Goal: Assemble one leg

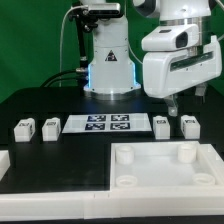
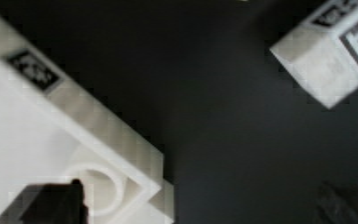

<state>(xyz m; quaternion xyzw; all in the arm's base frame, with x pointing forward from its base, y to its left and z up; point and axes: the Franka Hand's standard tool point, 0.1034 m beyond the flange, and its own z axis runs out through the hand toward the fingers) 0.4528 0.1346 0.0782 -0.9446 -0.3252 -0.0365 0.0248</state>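
Robotics lab, black table point(image 1: 40, 100), tagged marker board point(image 1: 108, 124), mounted robot arm point(image 1: 108, 60)

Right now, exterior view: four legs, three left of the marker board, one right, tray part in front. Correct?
No. The exterior view shows two legs on its left of the marker board and two on its right. Four legs, tray part in front: correct.

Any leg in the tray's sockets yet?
Out. All four legs sit on the table flanking the marker board; the tray's visible sockets are empty.

Bright even light; blurred wrist view
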